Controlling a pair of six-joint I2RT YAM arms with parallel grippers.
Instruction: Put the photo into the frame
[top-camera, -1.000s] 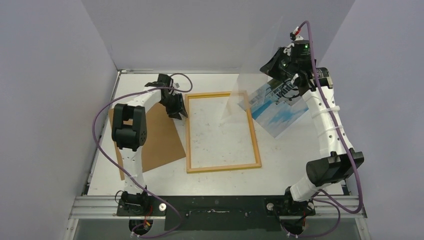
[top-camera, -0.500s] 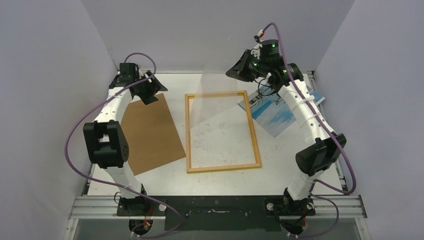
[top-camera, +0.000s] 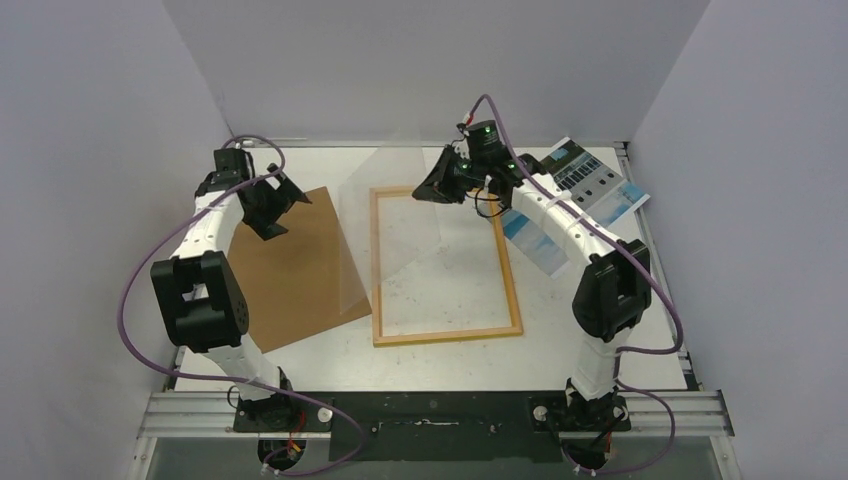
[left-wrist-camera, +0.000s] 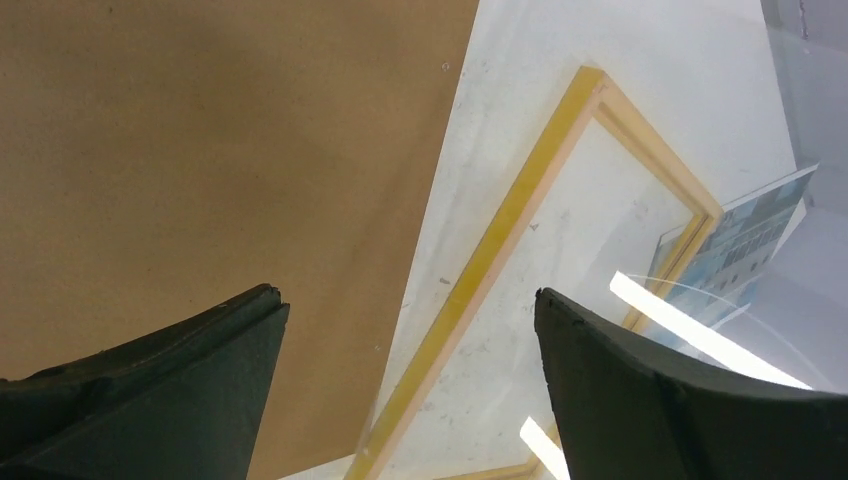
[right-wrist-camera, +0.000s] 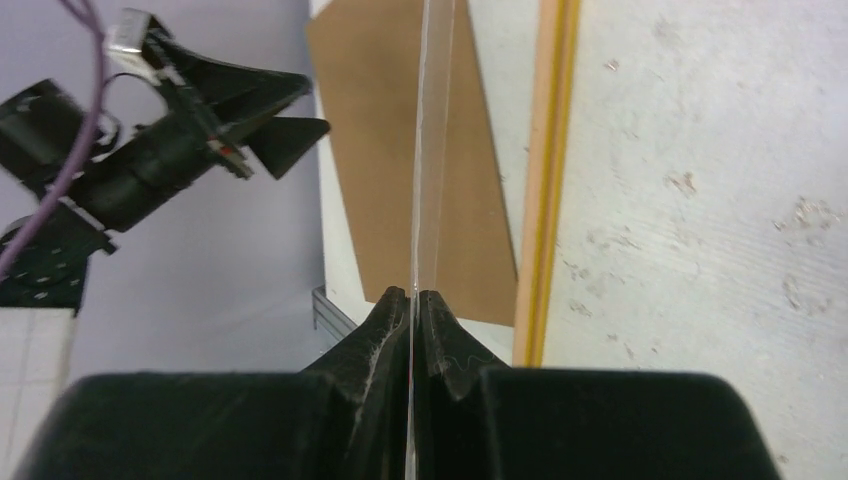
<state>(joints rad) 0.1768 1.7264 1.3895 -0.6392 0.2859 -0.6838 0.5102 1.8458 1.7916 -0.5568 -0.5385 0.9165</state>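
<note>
The frame (top-camera: 447, 335) lies flat mid-table, its yellow edge showing in the left wrist view (left-wrist-camera: 500, 240) and the right wrist view (right-wrist-camera: 545, 180). The photo (top-camera: 590, 185) lies at the far right, partly under the right arm; a corner shows past the frame (left-wrist-camera: 745, 245). My right gripper (top-camera: 425, 188) hovers over the frame's far edge, shut (right-wrist-camera: 414, 293) on a clear sheet (right-wrist-camera: 432, 150). That sheet hangs edge-on toward the left (top-camera: 355, 240). My left gripper (top-camera: 275, 205) is open (left-wrist-camera: 407, 297) above the brown board, holding nothing.
A brown backing board (top-camera: 295, 265) lies left of the frame, also under my left fingers (left-wrist-camera: 220, 150). Grey walls close in the table on the left, back and right. The arm bases stand on a metal rail (top-camera: 440, 410) at the near edge.
The right arm has swung left from above the photo to the frame's far edge, carrying the clear sheet. The left gripper has opened wide and drawn back from the frame to over the board.
</note>
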